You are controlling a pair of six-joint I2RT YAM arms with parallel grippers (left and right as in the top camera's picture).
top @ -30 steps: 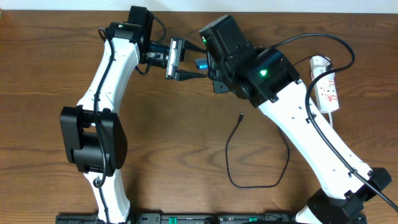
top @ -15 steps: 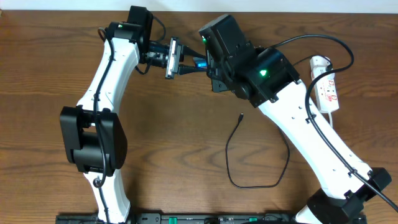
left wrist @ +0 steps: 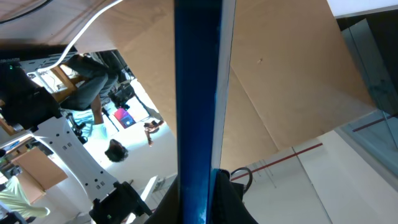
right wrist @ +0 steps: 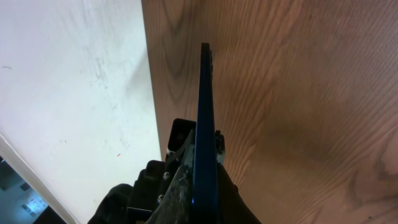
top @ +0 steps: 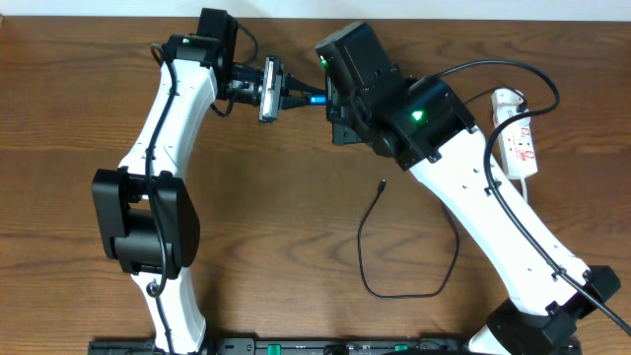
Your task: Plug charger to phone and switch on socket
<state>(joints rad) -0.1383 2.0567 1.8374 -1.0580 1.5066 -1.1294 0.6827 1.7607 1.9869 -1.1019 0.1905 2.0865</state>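
Note:
The phone (top: 317, 100) hangs above the table's far middle, showing only as a blue sliver between the two arms. My left gripper (top: 296, 99) is shut on its left end. In the left wrist view the phone (left wrist: 196, 106) stands edge-on as a tall blue strip, with the left gripper (left wrist: 198, 202) clamped on its base. My right gripper (right wrist: 204, 186) is also shut on the phone (right wrist: 203, 112), edge-on over the wood. The charger (top: 394, 258) lies loose in a loop on the table, its tip (top: 383, 183) free. The socket (top: 520, 143) lies at the far right.
The right arm's bulky wrist housing (top: 394, 104) covers its own fingers from above. The socket's thick white cord (top: 505, 99) and a black cable (top: 493, 64) arc near the far right edge. Bare wooden table (top: 276, 227) spreads between the arms.
My left gripper's jaws have closed onto the phone's left end, and the left wrist has shifted slightly away. The right arm holds still.

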